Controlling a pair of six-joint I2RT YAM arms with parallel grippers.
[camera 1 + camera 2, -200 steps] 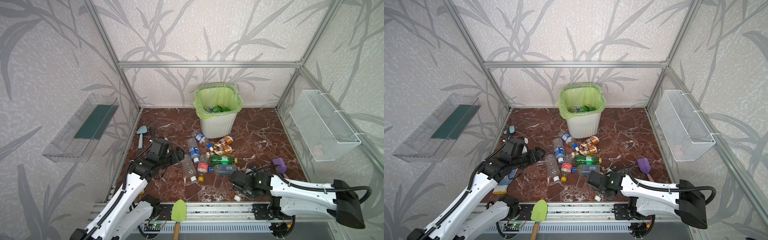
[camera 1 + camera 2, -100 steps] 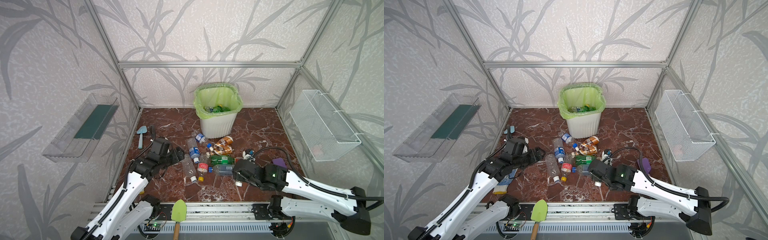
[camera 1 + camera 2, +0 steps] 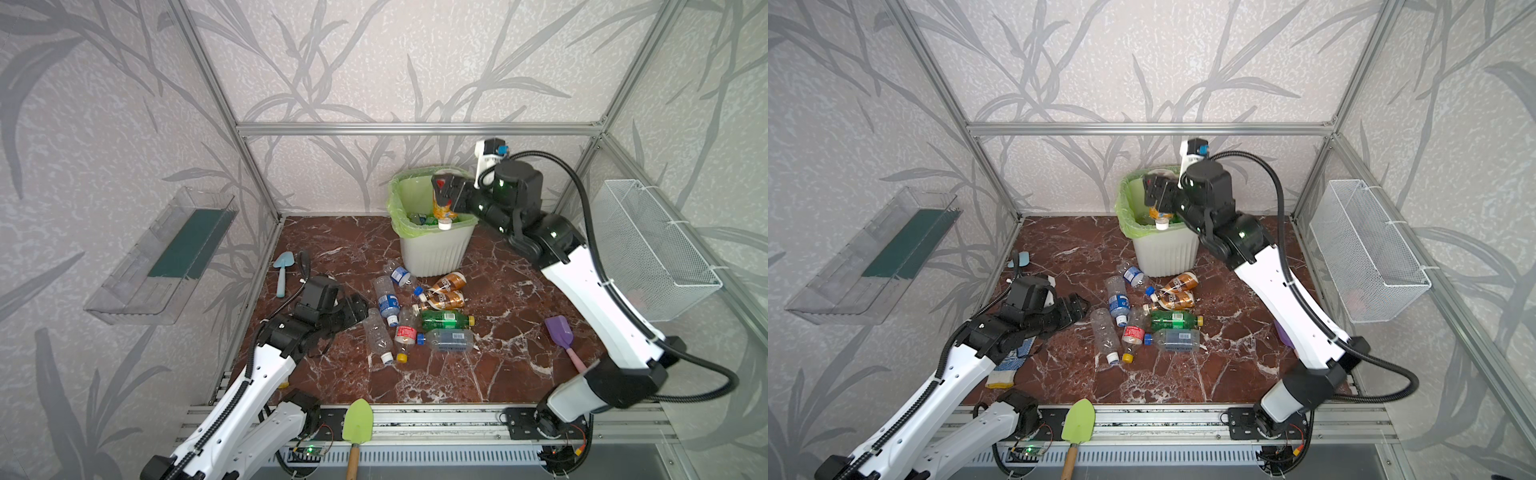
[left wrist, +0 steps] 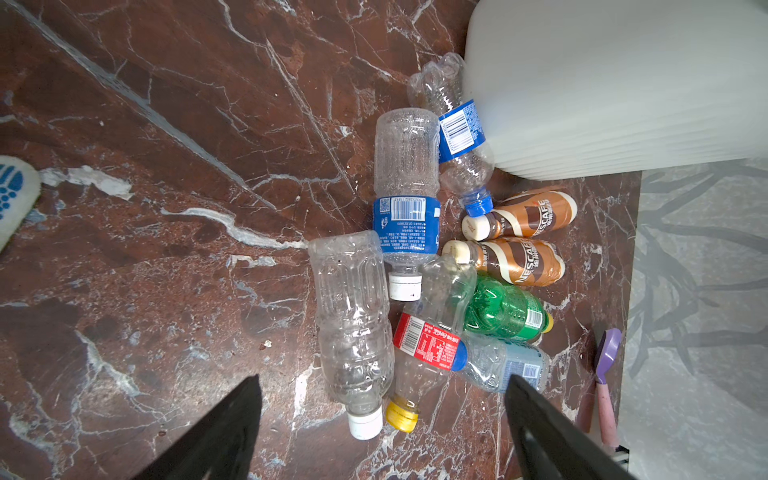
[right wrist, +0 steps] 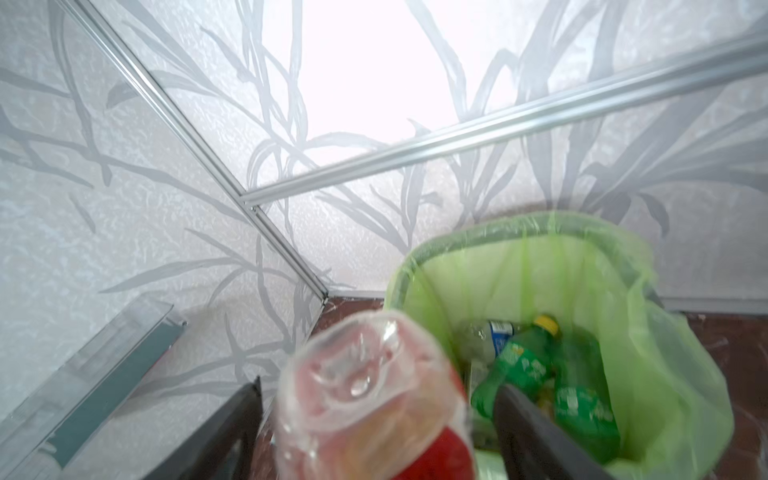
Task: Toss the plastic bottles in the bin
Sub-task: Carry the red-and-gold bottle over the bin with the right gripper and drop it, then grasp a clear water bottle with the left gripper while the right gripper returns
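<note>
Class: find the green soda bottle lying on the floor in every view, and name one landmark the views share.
Top views: green soda bottle lies mid-floor in the pile, below the two brown bottles.
Left wrist: right of centre.
Right wrist: floor pile not shown.
Shared landmark: the bin.

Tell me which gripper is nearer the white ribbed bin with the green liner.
Right. The right gripper hangs over the white ribbed bin with a bottle between its jaws; the left gripper sits low by the floor bottles, well short.
</note>
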